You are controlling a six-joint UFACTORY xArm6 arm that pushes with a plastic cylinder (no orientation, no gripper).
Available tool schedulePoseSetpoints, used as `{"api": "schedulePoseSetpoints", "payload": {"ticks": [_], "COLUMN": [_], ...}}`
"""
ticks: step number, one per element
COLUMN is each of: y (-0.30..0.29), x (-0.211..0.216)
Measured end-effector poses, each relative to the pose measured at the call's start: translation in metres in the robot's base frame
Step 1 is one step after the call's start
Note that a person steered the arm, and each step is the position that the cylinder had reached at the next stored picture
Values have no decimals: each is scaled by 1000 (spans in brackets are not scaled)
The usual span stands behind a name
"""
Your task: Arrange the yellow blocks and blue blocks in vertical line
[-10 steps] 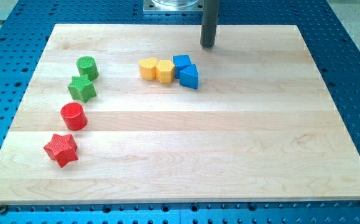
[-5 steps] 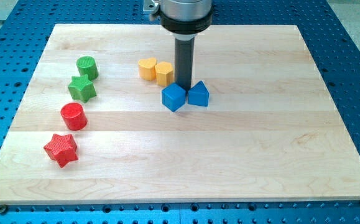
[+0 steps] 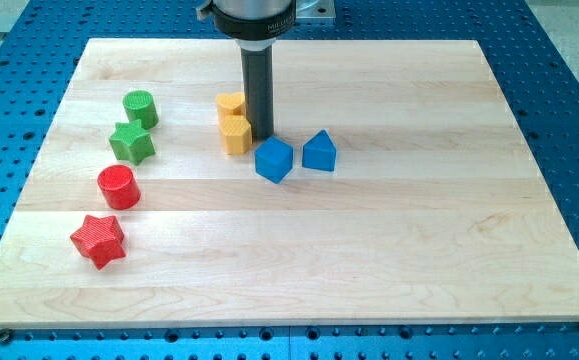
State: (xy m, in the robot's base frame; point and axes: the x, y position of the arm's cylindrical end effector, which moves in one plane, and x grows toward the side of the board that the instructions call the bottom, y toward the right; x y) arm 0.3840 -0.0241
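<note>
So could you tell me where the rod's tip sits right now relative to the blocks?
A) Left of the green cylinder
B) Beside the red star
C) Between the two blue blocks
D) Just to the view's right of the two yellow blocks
D: my tip stands right beside the two yellow blocks, on their right in the view, with the blue cube just below it.
</note>
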Motion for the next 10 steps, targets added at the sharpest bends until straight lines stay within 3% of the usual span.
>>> {"api": "schedulePoseSetpoints", "payload": {"ticks": [2,5,6,8,10], "y": [131,7,20,25,-2], "x": [9,77,86,48,61]}}
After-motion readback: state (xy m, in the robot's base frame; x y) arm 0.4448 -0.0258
